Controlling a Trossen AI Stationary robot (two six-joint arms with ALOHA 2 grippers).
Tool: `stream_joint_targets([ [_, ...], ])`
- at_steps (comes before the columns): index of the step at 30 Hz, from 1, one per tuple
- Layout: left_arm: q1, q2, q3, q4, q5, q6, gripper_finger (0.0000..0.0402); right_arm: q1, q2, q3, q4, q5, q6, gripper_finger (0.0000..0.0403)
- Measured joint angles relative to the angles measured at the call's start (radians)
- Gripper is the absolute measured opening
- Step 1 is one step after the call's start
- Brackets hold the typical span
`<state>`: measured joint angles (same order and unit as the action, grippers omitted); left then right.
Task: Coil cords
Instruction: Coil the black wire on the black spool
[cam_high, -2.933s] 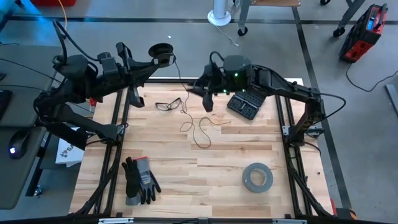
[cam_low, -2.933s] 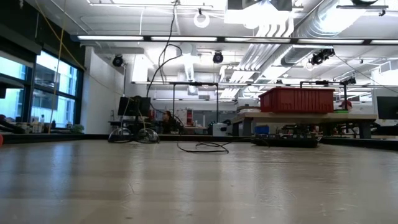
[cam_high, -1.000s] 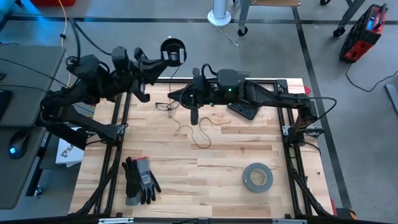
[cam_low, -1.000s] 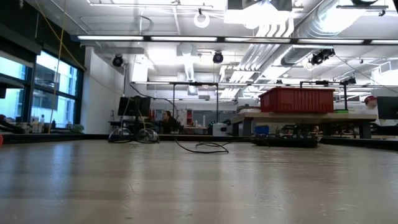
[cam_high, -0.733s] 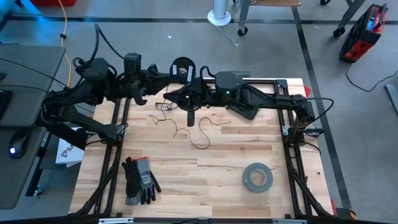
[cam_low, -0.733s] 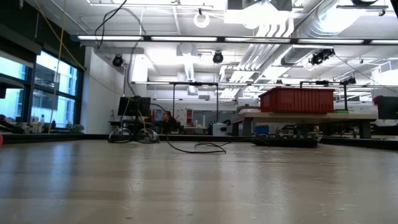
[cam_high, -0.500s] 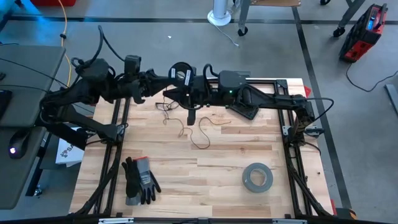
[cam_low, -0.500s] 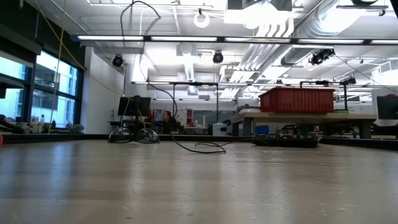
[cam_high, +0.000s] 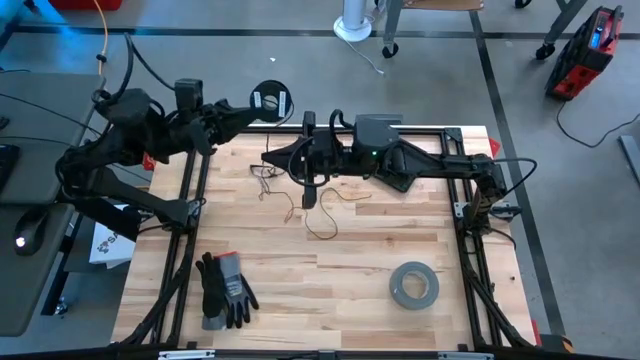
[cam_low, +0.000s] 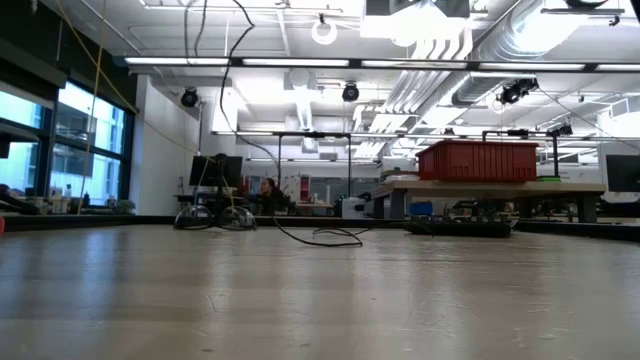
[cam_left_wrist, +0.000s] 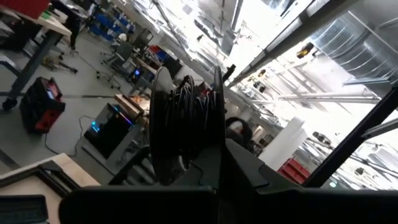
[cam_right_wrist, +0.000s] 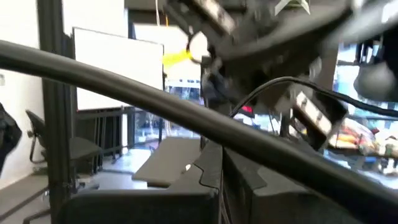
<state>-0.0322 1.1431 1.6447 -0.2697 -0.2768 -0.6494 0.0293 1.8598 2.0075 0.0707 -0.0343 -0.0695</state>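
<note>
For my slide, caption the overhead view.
Left gripper holds small round black spool; thin dark cord trails on wooden table.

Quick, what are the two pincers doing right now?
Left pincer: shut on the spool.
Right pincer: shut, pinching the cord.

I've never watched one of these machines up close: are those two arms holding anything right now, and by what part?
The left gripper holds the small black spool by the thin edge of one side. The right gripper is shut, seemingly pinching the thin cord.
</note>
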Motion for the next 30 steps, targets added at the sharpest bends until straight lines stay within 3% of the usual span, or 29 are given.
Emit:
stream_joint_targets([
  [9, 0.0, 0.025, -0.002, -0.053, 0.062, -0.169, 0.0003, -0.003, 0.007, 0.0, 0.029, 0.046, -0.037, 0.0],
  [17, 0.0, 0.025, -0.002, 0.013, 0.055, -0.191, 0.0003, -0.003, 0.026, 0.001, 0.041, 0.056, -0.04, 0.0],
  [21, 0.0, 0.026, -0.002, 0.012, 0.068, -0.233, 0.0003, -0.003, 0.031, 0.001, 0.069, 0.118, -0.037, 0.0],
  [30, 0.0, 0.029, -0.001, 0.015, 0.158, -0.365, 0.0003, -0.016, 0.052, 0.001, 0.12, 0.137, -0.043, 0.0],
])
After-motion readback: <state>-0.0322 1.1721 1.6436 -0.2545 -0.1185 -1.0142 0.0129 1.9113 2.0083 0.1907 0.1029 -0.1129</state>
